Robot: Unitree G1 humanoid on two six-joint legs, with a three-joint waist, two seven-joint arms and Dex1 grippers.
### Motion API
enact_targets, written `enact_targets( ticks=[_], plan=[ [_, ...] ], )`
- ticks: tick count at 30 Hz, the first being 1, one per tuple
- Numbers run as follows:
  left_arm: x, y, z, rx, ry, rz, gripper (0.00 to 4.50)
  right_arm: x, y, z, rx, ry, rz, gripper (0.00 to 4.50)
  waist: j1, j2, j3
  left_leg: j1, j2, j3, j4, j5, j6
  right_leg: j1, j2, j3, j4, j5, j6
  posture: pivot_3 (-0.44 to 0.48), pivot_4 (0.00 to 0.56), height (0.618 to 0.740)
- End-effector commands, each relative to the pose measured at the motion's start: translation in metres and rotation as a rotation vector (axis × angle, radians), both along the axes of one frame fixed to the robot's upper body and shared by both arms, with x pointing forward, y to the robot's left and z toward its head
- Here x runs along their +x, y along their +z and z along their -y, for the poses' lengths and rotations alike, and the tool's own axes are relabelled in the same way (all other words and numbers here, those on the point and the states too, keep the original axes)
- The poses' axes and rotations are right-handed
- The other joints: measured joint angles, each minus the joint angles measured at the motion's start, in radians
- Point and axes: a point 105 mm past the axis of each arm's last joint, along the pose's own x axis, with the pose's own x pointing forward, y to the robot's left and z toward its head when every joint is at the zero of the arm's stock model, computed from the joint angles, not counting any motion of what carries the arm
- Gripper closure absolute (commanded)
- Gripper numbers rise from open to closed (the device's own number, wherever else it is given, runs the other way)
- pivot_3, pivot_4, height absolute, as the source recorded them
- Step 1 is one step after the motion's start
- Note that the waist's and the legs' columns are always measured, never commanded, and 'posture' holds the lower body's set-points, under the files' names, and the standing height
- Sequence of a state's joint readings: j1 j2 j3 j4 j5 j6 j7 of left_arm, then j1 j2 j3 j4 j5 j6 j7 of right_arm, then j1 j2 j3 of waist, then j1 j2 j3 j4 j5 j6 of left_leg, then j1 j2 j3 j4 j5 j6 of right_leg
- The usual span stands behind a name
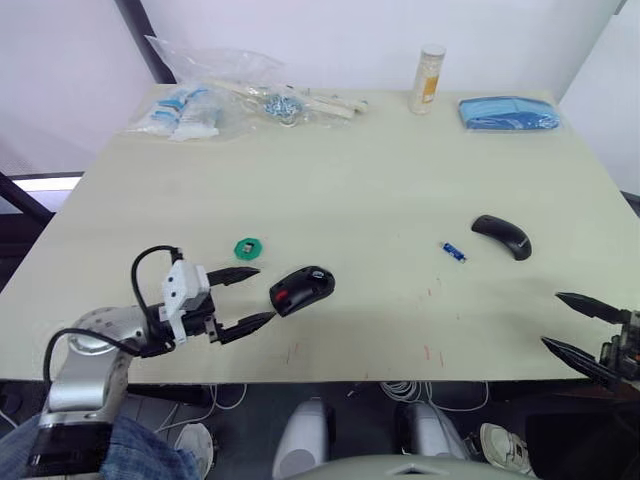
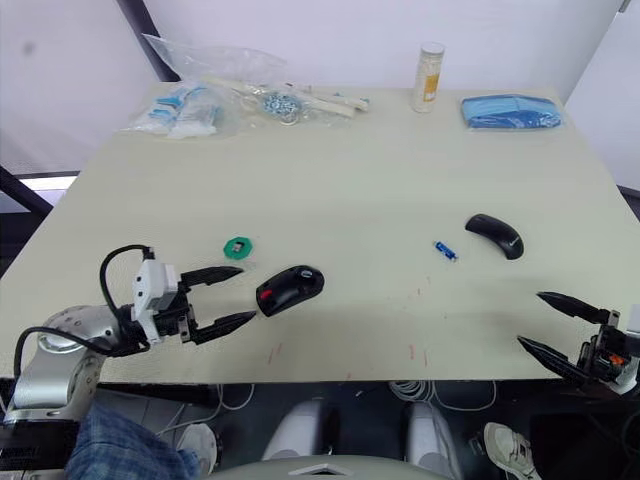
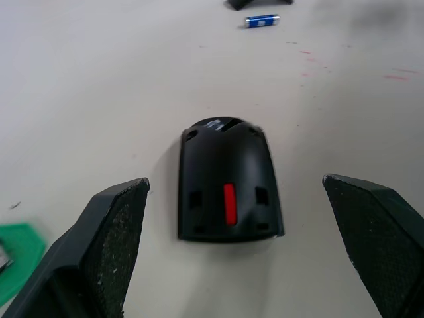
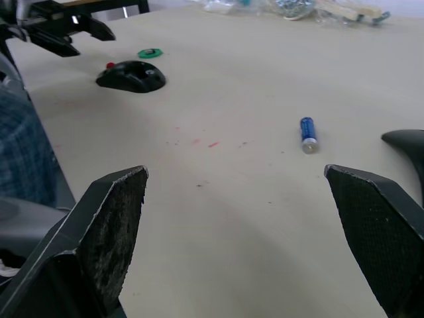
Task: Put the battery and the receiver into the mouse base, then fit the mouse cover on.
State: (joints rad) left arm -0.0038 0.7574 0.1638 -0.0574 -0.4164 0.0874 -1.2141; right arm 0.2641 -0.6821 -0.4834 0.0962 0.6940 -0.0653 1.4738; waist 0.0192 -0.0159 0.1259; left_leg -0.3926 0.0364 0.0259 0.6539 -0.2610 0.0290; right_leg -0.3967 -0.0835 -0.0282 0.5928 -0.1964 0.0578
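Just ahead of my left gripper (image 1: 252,298) — fingers spread wide, empty — sits the mouse base (image 1: 301,289), lined up for grasping; my right gripper (image 1: 582,328), equally wide and empty, faces the battery (image 1: 455,252).

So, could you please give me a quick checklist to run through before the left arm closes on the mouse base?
1. Left gripper open: ok.
2. Base lies between the left jaws' line, untouched: ok.
3. Battery loose on the table, beside the cover: ok.
4. Right gripper open, holding nothing: ok.
5. Receiver located: cannot tell.
6. Green disc lies apart from the base: ok.
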Motion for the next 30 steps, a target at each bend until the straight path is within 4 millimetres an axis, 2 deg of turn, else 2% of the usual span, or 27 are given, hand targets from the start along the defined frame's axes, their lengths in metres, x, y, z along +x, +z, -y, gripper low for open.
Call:
enact_targets(
  ticks=[1,7,13,19,26,30],
  plan=[
    [0.008,0.004,0.008,0.049,-0.033,0.029,0.04,-0.001,0.011,-0.006,-0.001,0.061,0.035,0.0,0.001,0.0,0.0,0.0,0.0,0.0,0.0,0.0,0.0,0.0,0.0,0.0,0.0,0.0,0.0,0.0,0.15,0.74],
    [0.027,0.006,0.024,0.037,-0.03,0.043,0.04,-0.005,0.014,-0.018,0.003,0.14,0.062,0.0,-0.001,0.0,0.0,0.0,0.0,0.0,0.0,0.0,0.0,0.0,0.0,0.0,0.0,0.001,0.002,0.0,0.15,0.74],
    [0.037,-0.009,0.03,0.068,-0.006,0.006,0.04,-0.005,0.017,-0.023,0.019,0.146,0.105,0.0,0.0,0.0,0.0,0.0,0.0,0.0,0.0,0.0,0.0,0.0,0.0,0.0,0.0,0.001,0.003,0.0,0.15,0.74],
    [0.038,-0.022,0.035,0.104,-0.033,-0.02,0.04,-0.006,0.015,-0.024,0.02,0.151,0.121,0.0,0.003,0.0,0.0,0.0,0.0,0.0,0.0,0.0,0.0,0.0,0.0,0.0,0.0,0.001,0.003,0.0,0.15,0.74],
    [0.037,-0.021,0.046,0.077,-0.087,-0.02,0.04,-0.008,0.013,-0.023,0.017,0.152,0.125,0.0,0.004,0.0,0.0,0.0,0.0,0.0,0.001,0.0,0.0,0.0,0.0,0.0,0.0,0.001,0.003,0.0,0.15,0.74],
    [0.039,-0.018,0.043,0.05,-0.067,-0.011,0.04,-0.009,0.012,-0.022,0.014,0.148,0.123,0.0,0.004,0.0,0.0,0.0,0.0,0.0,0.001,0.0,0.0,0.0,0.0,0.0,0.0,0.001,0.003,0.0,0.15,0.74]
  ],
)
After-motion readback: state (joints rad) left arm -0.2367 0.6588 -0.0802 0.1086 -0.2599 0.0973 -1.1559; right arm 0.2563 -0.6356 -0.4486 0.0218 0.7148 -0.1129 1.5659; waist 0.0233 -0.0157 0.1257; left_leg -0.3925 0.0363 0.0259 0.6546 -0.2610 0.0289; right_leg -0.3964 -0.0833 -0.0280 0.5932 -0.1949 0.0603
